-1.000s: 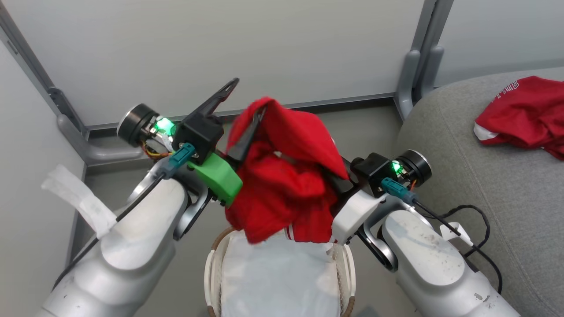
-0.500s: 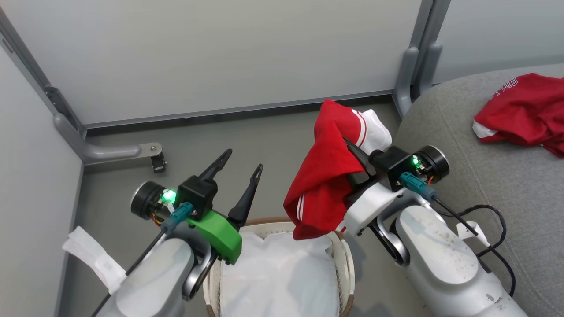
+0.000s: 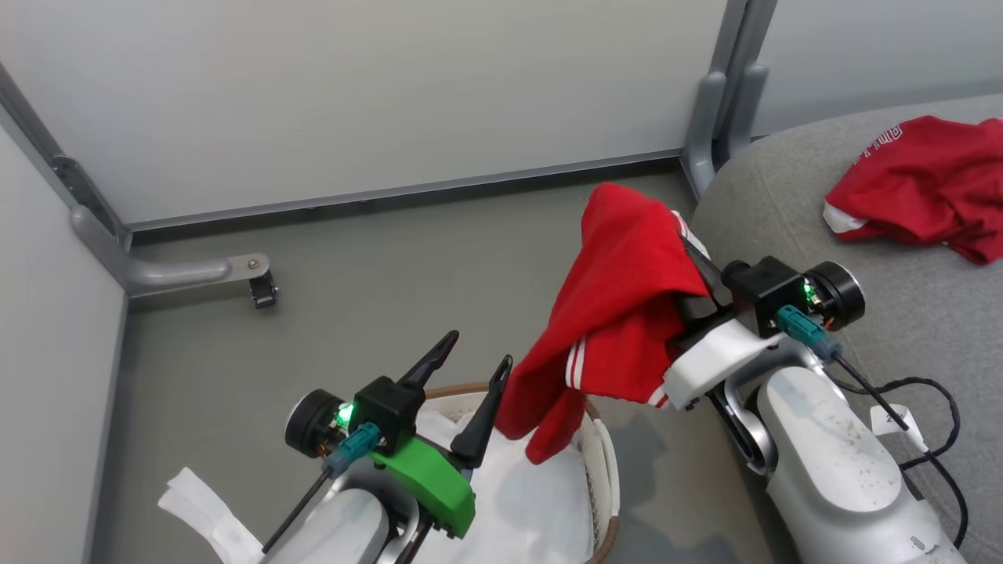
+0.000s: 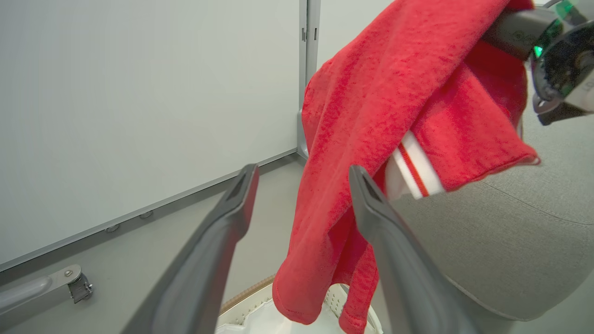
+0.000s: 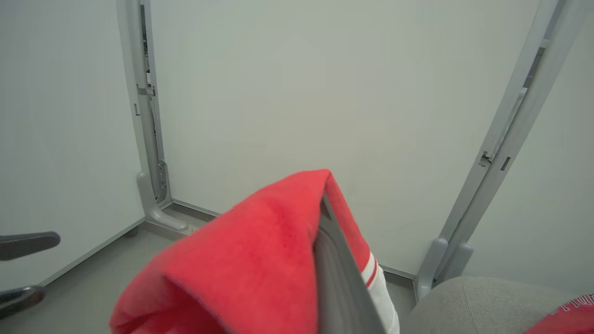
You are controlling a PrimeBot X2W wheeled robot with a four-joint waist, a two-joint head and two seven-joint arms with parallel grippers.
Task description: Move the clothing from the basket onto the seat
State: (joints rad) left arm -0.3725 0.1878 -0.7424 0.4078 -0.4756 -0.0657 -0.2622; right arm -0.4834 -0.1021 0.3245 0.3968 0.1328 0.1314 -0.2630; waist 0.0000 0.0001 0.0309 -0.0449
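My right gripper (image 5: 323, 204) is shut on a red garment (image 3: 627, 313) with white stripes, which drapes over its fingers and hangs above the floor between the basket and the seat. The garment's lowest fold dangles over the basket's right rim (image 3: 603, 470). Lower down, my left gripper (image 3: 480, 348) stands open and empty over the basket's back edge, just left of the hanging cloth (image 4: 371, 93). A white liner (image 3: 533, 501) covers the basket's inside. On the grey seat (image 3: 783, 227) lies a second red garment (image 3: 917, 184) with white lettering.
Pale partition walls close off the back and left, with grey posts and a foot bracket carrying a small caster (image 3: 262, 290). A black cable (image 3: 925, 392) loops beside my right forearm against the seat. Bare grey floor (image 3: 376, 274) lies behind the basket.
My left gripper has moved away from the red garment, still wide open, and dropped back toward the basket. The right arm has carried the garment rightward toward the seat. The head view has also shifted.
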